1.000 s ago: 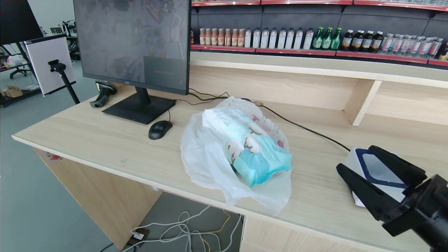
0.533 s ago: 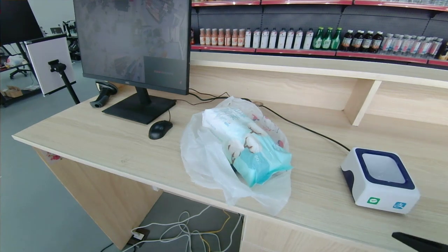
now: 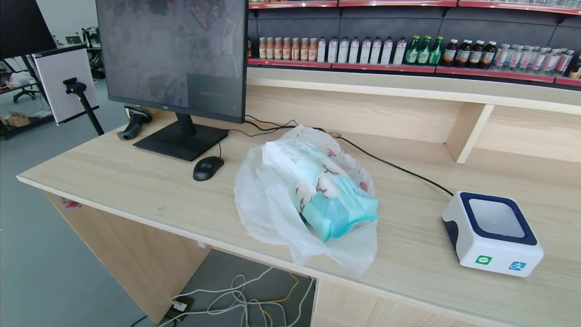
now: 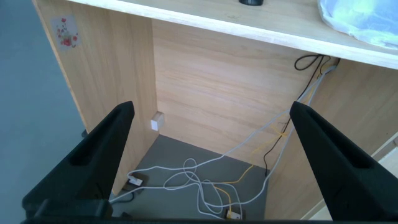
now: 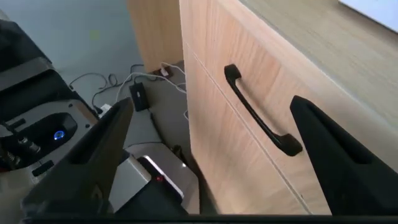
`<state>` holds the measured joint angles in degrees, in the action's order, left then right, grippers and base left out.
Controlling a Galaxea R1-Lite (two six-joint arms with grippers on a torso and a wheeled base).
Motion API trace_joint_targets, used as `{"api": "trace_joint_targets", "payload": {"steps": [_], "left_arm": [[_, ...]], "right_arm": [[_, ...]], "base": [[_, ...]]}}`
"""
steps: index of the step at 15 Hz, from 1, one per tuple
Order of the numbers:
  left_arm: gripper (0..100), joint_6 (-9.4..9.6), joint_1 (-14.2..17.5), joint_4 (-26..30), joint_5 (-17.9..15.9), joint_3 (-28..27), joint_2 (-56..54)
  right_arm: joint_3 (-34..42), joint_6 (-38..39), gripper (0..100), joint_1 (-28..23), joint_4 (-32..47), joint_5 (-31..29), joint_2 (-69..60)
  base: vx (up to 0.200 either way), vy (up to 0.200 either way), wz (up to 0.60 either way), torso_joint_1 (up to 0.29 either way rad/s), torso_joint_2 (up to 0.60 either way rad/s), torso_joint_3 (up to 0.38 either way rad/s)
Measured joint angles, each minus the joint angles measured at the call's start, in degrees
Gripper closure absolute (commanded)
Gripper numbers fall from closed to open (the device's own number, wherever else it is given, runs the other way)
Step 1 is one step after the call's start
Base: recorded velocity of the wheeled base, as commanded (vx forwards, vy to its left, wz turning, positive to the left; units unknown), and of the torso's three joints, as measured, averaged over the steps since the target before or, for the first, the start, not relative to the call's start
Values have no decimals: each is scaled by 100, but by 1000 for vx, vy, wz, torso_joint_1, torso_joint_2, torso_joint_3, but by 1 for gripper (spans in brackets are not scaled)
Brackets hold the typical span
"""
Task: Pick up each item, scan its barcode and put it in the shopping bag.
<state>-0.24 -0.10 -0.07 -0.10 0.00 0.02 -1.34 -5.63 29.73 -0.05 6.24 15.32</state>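
Status: left gripper (image 4: 211, 107) spread wide, empty, touching nothing, hanging below the counter (image 3: 136, 181) edge over floor cables (image 4: 205, 186). Shopping bag (image 3: 272, 213) lies on the counter above it, teal-white pack (image 3: 327, 195) half inside. Right gripper (image 5: 212, 102) also wide open, empty, near a black cabinet handle (image 5: 258, 118). Scanner (image 3: 492, 234) shows two small icons. Pack print unreadable.

One shopping bag (image 3: 268, 213), one pack (image 3: 327, 190) inside, two scanners (image 3: 492, 236), one mouse (image 3: 207, 168), perhaps thirty bottles (image 3: 363, 50).
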Motion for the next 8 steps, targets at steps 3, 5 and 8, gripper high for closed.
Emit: {"api": "trace_joint_targets", "payload": {"steps": [3,5,8], "left_arm": [[0,2,0,0,0,0,0],[0,0,0,0,0,0,0],[0,2,0,0,0,0,0]], "right_arm": [[11,-9,0,-1640,16,22,77],[20,-24,0,-2175,26,-34,-168],[94,601,0,-2911,-2,-346,-872]], "base": [[0,0,0,0,0,0],[0,0,0,0,0,0],[0,0,0,0,0,0]]}}
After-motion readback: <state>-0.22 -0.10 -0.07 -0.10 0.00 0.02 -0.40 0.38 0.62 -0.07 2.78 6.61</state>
